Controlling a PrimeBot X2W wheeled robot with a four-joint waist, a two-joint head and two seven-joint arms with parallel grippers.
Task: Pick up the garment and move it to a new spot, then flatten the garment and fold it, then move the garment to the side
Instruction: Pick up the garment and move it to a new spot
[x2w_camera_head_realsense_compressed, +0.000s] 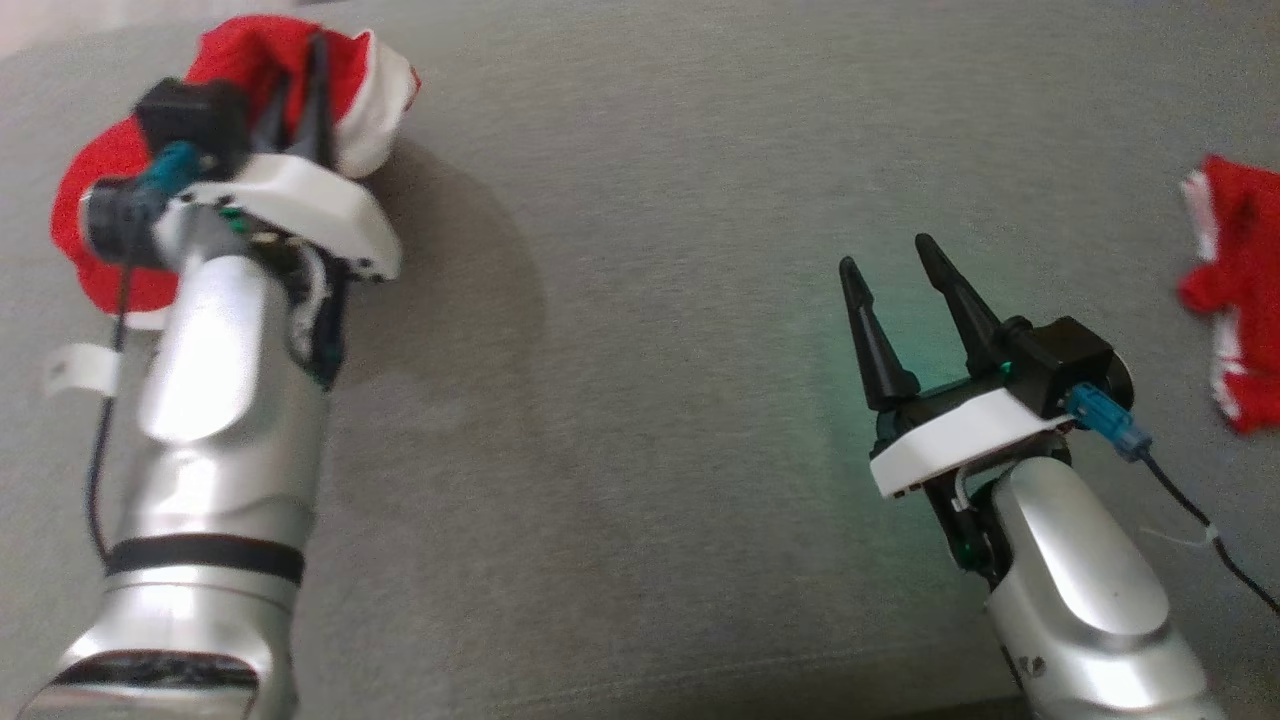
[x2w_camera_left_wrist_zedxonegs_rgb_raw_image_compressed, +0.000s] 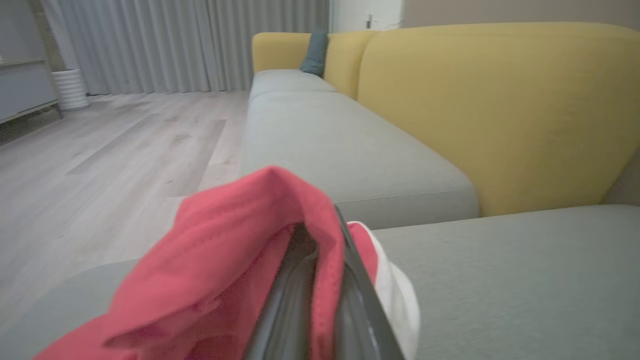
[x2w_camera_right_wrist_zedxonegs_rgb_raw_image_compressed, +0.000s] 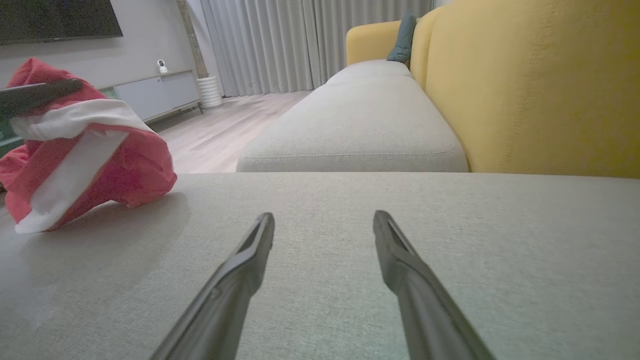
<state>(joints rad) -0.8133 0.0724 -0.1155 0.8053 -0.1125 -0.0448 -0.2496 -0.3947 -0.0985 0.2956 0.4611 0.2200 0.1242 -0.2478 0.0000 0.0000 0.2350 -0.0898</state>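
- Left tool (x2w_camera_head_realsense_compressed: 300, 80): clamped on the garment (x2w_camera_head_realsense_compressed: 100, 170), with a fold of red cloth caught between the two fingers. Location: upper left of the head view.
- Right tool (x2w_camera_head_realsense_compressed: 888, 255): fingers apart, holding nothing. Location: lower right of the head view, just above the grey seat (x2w_camera_head_realsense_compressed: 640, 350).
- Garment: red with white trim, bunched into a loose bundle at the left edge of the seat. It is neither flat nor folded.
- Task status (judgement): the pick-up grip is made, and the move to a new spot is the step in hand. Flattening, folding and the final move to the side are all left to do.
- Second red-and-white garment (x2w_camera_head_realsense_compressed: 1235, 280): lies at the right edge of the head view, well apart from both tools. It is crumpled and untouched.
- Left wrist view: shows the grip close up, with cloth draped over and between the fingers of the left tool (x2w_camera_left_wrist_zedxonegs_rgb_raw_image_compressed: 320, 235). It also shows the wood floor (x2w_camera_left_wrist_zedxonegs_rgb_raw_image_compressed: 125, 150) just beyond the garment (x2w_camera_left_wrist_zedxonegs_rgb_raw_image_compressed: 225, 240).
- Right wrist view: shows the garment (x2w_camera_right_wrist_zedxonegs_rgb_raw_image_compressed: 100, 150) from the side. The bundle is humped up and its lower edge appears to rest on the seat. The right tool (x2w_camera_right_wrist_zedxonegs_rgb_raw_image_compressed: 324, 217) points at bare upholstery beside the yellow backrest (x2w_camera_right_wrist_zedxonegs_rgb_raw_image_compressed: 540, 90).
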